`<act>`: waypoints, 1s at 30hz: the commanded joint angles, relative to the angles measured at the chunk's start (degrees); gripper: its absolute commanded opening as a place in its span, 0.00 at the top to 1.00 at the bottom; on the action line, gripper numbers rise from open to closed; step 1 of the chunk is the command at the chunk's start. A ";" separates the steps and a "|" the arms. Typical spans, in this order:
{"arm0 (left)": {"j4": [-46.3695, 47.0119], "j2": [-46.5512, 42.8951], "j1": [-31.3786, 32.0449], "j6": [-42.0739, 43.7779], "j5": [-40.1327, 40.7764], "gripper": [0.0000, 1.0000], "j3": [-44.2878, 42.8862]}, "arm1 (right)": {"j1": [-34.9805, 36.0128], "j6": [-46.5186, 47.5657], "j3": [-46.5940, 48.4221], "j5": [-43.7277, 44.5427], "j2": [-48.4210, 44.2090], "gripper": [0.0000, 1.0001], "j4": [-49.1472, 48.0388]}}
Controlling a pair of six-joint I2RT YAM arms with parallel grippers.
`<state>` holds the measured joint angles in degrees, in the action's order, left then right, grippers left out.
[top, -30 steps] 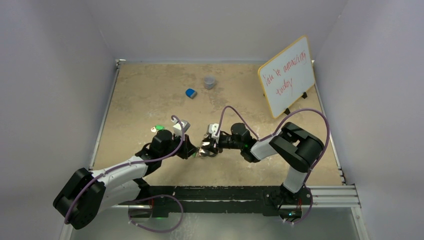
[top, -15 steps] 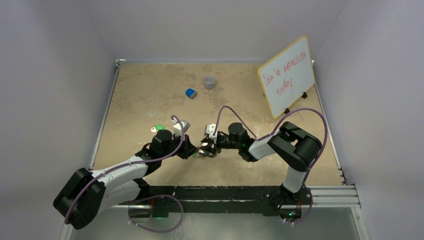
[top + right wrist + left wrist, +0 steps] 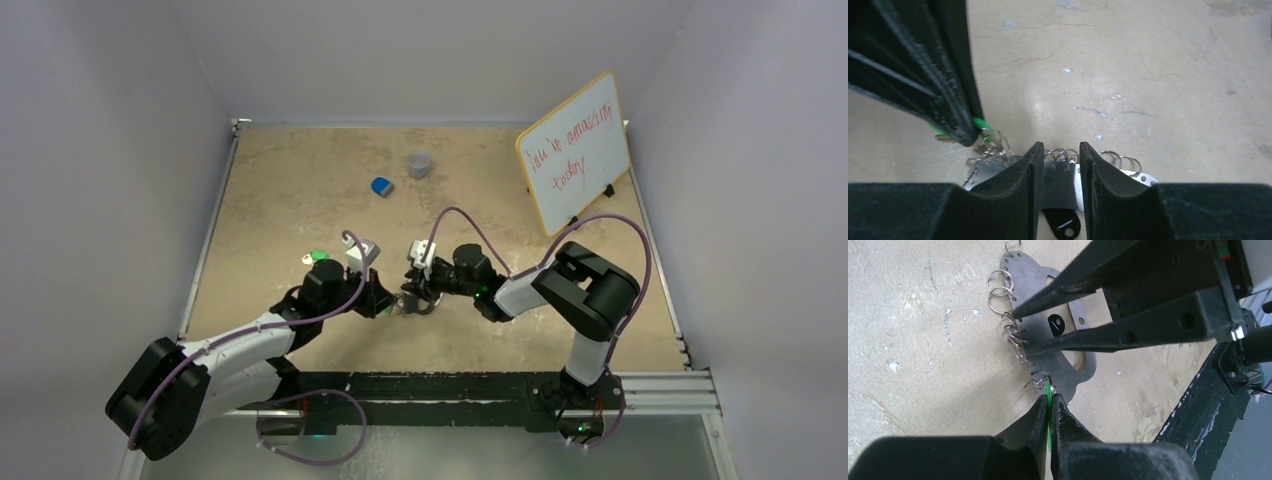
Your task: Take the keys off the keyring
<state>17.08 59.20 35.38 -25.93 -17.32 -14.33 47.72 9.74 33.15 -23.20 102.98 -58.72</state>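
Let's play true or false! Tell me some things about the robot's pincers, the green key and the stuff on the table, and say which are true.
1. The left pincer pinches a green key. True.
2. The keyring is a flat grey metal plate with little rings along one edge. True.
3. The right pincer is squeezed tight shut. False: its fingers are apart, and the plate's black mark shows between them.
4. The blue lump sits inside the grey cup. False: it lies on the table, apart from the cup.
5. A second green key lies loose on the table near the left arm. True.
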 commanded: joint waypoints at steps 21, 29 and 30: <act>2.50 -1.19 -0.09 0.27 -0.04 1.00 0.13 | -0.02 19.89 -8.06 -13.29 -9.85 0.64 -5.43; 2.61 -1.29 -0.07 0.03 -0.29 1.00 -0.09 | 0.13 21.29 -4.78 -20.71 -5.77 0.68 -2.63; 2.67 -1.28 -0.05 0.01 -0.34 1.00 -0.09 | 0.17 21.33 -4.76 -20.66 -5.57 0.68 -2.63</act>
<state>17.08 58.85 35.38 -25.93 -17.47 -14.24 47.72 28.75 26.74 -39.53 96.55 -60.66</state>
